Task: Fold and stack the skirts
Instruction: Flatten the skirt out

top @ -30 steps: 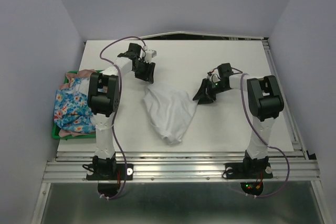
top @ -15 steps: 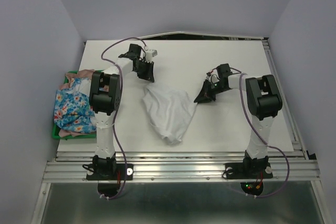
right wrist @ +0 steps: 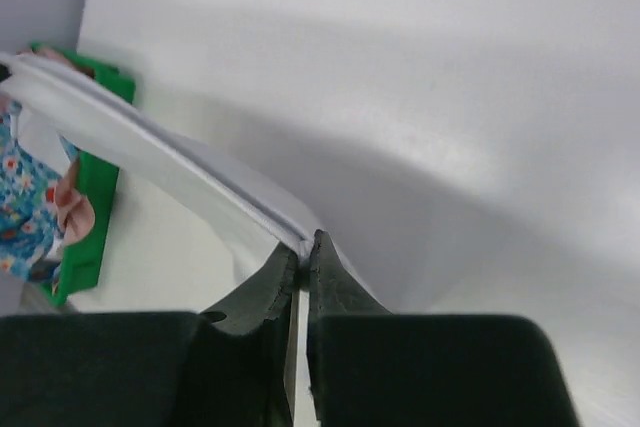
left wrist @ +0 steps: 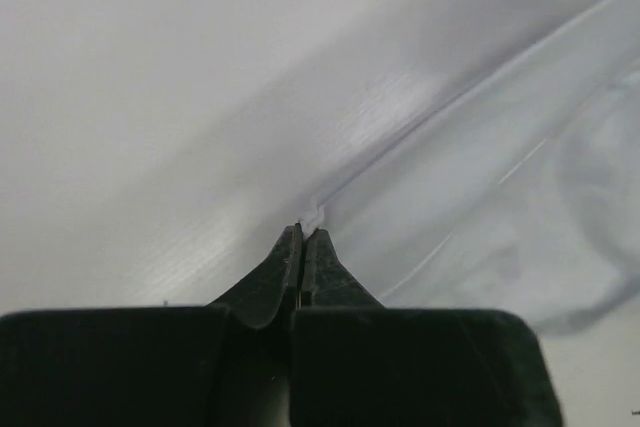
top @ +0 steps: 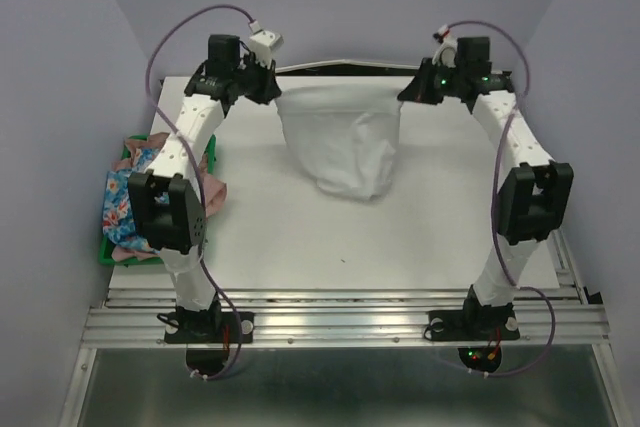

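Observation:
The plain white skirt (top: pixel 345 142) hangs stretched between both arms above the far half of the table, its lower end resting on the tabletop. My left gripper (top: pixel 272 95) is shut on its left top corner, and the cloth (left wrist: pixel 420 197) runs away from the closed tips (left wrist: pixel 304 235). My right gripper (top: pixel 402 95) is shut on the right top corner, the taut edge (right wrist: pixel 160 152) leading off from the tips (right wrist: pixel 306 247). The blue flowered skirt (top: pixel 130 209) and the dusty-pink skirt (top: pixel 212 190) lie heaped in the green tray (top: pixel 105 255) at the left.
The white table (top: pixel 300 237) ends in a metal rail (top: pixel 340 317) at the near edge. Grey walls close in on both sides and behind. The green tray (right wrist: pixel 95 197) also shows in the right wrist view, with flowered cloth (right wrist: pixel 22 202) on it.
Both grippers closed on the white skirt's top corners and lifted it up and toward the far edge. The skirt went from lying crumpled mid-table to hanging spread between the arms.

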`<state>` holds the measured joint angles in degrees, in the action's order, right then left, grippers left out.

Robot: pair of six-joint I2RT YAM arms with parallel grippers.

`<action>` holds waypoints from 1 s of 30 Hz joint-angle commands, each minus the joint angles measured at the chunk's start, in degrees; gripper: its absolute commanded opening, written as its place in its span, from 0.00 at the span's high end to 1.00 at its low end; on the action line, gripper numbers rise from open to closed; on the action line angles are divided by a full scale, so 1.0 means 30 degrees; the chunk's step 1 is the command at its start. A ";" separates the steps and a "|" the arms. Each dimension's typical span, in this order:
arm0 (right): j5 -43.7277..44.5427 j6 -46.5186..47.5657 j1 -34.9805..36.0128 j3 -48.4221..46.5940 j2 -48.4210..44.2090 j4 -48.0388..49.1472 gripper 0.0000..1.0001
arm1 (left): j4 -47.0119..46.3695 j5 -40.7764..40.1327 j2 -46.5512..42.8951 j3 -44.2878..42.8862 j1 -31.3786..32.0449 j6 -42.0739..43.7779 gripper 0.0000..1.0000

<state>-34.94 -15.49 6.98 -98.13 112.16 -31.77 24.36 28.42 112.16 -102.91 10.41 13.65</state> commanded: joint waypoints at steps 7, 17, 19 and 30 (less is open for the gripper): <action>-0.0567 0.6765 0.0535 -0.0406 -0.7758 -0.2022 0.99 | -0.1487 0.3728 -1.0487 0.6101 0.2293 0.5272 1.00; 0.3383 0.6777 0.3858 0.1898 -0.9089 -0.1394 0.99 | -0.4130 0.3795 -1.3189 0.9613 0.5297 0.1319 1.00; 0.3967 0.6307 0.3067 -0.1556 -0.7597 -0.1275 0.99 | -0.6384 0.4148 -1.2340 0.8470 0.3277 -0.2429 1.00; 0.3821 0.5982 0.0690 -0.3450 -0.6387 -0.0957 0.99 | -0.6271 0.1249 -1.1192 0.5383 0.0718 -0.1885 1.00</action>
<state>-25.26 1.78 8.45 -113.75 96.14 -36.99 7.07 33.74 81.30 -90.48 12.56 6.79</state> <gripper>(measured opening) 0.057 0.033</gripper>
